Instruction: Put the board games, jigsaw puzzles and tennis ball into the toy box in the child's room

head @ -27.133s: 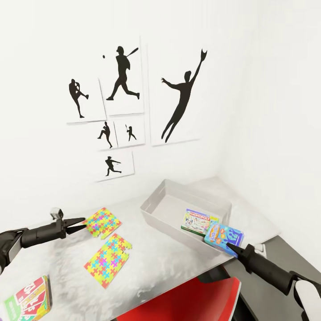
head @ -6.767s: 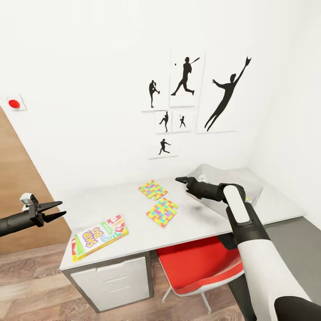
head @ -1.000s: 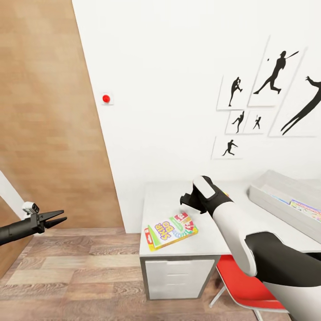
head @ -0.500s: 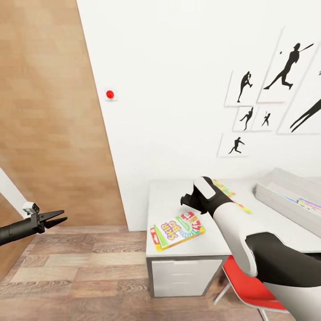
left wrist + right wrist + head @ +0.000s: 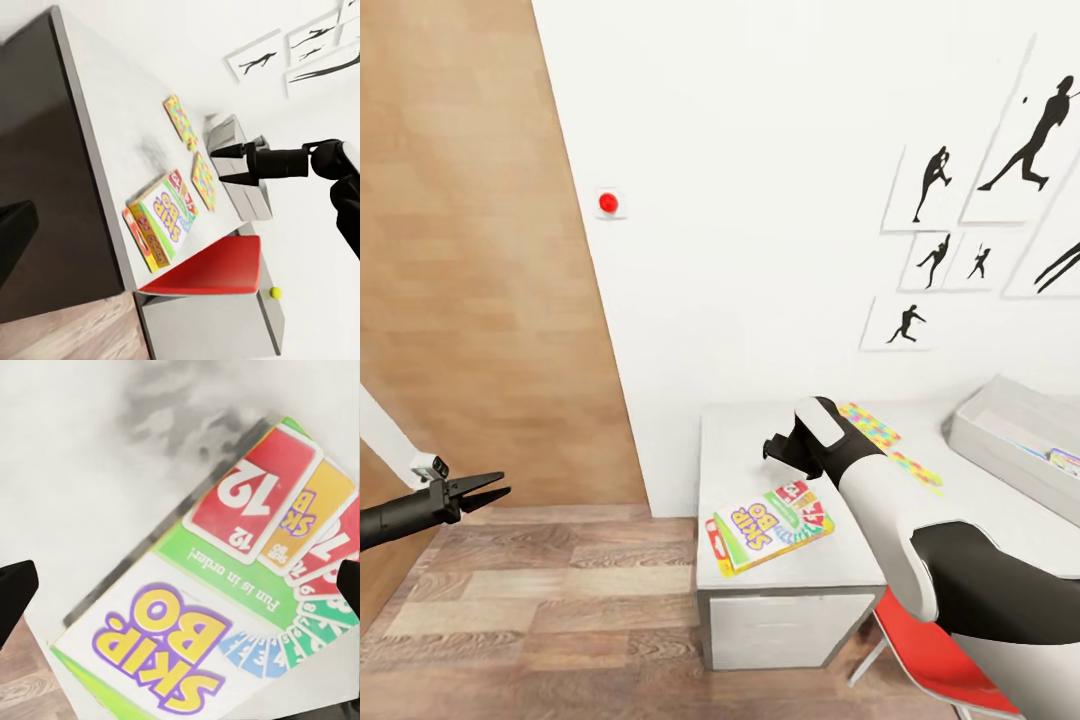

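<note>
A: Item one, nearest?
B: Left end effector (image 5: 488, 490), black, fingers parted, nothing between them; held over the wood-plank floor (image 5: 540, 610), well apart from the table (image 5: 740, 450).

A: Item two?
B: Red chair (image 5: 930, 665), tucked at the table's near edge.

A: Item three?
B: SKIP-BO board game (image 5: 770, 525), flat on the pale table top near its front corner, above the drawers (image 5: 785, 630). In the right wrist view its printed lid (image 5: 217, 615) lies between the two dark fingertips (image 5: 15, 596).

A: Right end effector?
B: Right end effector (image 5: 221, 163), above the table just behind that box, fingers spread and empty.

A: Further back?
B: Two jigsaw puzzles: one (image 5: 870, 425) nearer the wall, one (image 5: 918, 470) beside the arm, both flat. Toy box (image 5: 1000, 440) at the right, a printed box (image 5: 1066, 461) inside it.

A: Farthest?
B: White wall, black sports-silhouette prints (image 5: 935, 255), a red button (image 5: 608, 203). Tennis ball (image 5: 275, 292), seen in the left wrist view on the grey surface past the chair.
</note>
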Available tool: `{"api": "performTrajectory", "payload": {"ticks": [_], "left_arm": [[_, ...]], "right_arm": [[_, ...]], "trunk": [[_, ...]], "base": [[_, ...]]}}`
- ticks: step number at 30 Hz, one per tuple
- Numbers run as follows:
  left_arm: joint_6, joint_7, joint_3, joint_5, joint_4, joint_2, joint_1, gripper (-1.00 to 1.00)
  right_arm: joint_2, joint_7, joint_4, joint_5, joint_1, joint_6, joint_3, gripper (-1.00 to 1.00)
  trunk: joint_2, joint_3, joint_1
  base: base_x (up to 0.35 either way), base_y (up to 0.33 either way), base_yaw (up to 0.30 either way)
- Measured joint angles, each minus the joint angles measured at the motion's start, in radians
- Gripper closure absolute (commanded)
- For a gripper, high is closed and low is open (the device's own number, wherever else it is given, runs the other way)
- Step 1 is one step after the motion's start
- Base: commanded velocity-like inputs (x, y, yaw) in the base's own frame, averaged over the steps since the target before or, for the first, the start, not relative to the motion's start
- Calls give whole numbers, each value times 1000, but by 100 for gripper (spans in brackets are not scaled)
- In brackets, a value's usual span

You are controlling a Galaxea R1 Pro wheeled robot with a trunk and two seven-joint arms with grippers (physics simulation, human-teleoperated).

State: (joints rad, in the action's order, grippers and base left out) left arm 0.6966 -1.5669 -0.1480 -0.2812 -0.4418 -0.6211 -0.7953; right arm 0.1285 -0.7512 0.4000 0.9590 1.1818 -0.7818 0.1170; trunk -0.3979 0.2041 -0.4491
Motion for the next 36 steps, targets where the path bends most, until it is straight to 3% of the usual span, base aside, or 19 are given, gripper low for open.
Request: {"api": "performTrajectory", "payload": {"ticks": [21,31,36], "left_arm": [[-2,0,-1,0,0,0,0,-100],[-1,0,0,0,0,6,0,-100],[-2,0,0,0,0,9,0,-100]], "right_arm": [[-6,1,-4,-2,3,1,2,-100],[-54,2,-10,-1,3,1,1,-100],[-64,3,-10,-1,3,2,1,-100]], "trunk": [[0,34,0],[0,51,0],[0,59,0]], "base": [[52,-19,0],[0,-35,0],[0,-84,0]]}}
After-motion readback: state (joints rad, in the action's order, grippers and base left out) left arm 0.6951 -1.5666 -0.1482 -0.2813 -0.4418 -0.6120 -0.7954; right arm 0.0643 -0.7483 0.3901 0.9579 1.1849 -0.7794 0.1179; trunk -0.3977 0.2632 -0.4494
